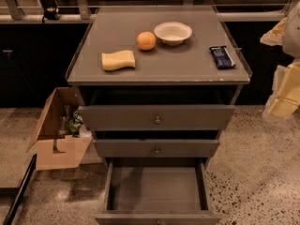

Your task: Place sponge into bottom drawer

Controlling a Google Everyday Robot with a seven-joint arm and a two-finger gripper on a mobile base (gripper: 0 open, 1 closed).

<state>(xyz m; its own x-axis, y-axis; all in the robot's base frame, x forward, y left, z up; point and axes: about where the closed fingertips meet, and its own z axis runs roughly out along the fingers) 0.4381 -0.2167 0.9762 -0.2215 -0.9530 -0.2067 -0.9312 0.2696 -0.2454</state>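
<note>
The pale yellow sponge [118, 60] lies flat on the left part of the grey cabinet top [187, 67]. The bottom drawer [157, 189] is pulled out towards me, and its flat grey floor is bare. The two drawers above it are only slightly out. My gripper [285, 90] is a blurred cream shape at the right edge of the view. It is beside the cabinet's right side, far from the sponge, and holds nothing that I can see.
An orange [146, 41], a white bowl [173, 33] and a dark blue packet [221, 56] also lie on the cabinet top. An open cardboard box [58, 139] with items inside stands on the floor to the left. A dark wall runs behind.
</note>
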